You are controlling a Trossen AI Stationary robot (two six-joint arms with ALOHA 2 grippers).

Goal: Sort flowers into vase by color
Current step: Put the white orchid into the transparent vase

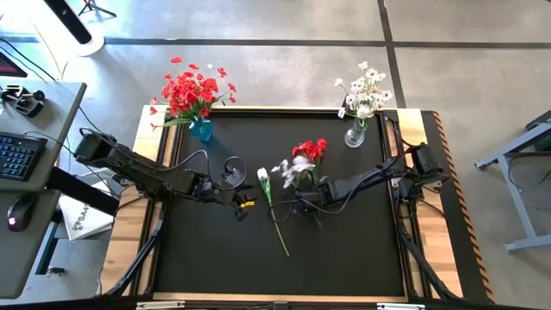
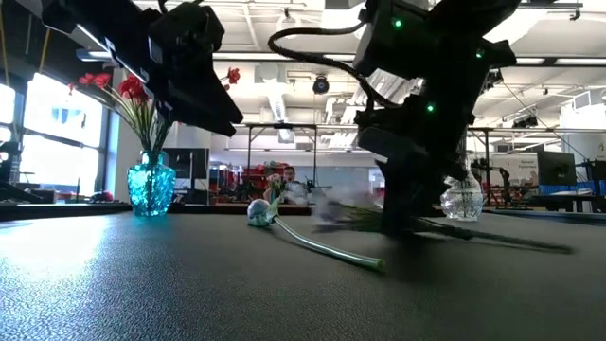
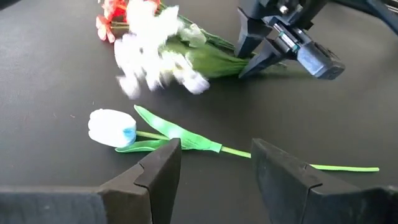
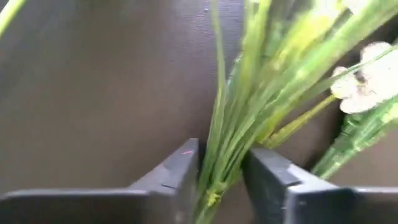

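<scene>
Right wrist view: my right hand [image 4: 221, 177] pinches a mixed stem bunch [image 4: 249, 112]; red and white may lift together. Left hand [image 3: 214, 168] hovers open over the white tulip [image 3: 112, 127].

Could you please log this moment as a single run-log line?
right gripper: shut on bunch of stems at mat centre | left gripper: open, over white tulip | blue vase: red flowers

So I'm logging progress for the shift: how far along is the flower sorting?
Mostly done: red flowers fill the blue vase, white ones the clear vase. In hand: the right gripper is shut on a mixed bunch. Left: a white tulip lies before the open left gripper.
</scene>
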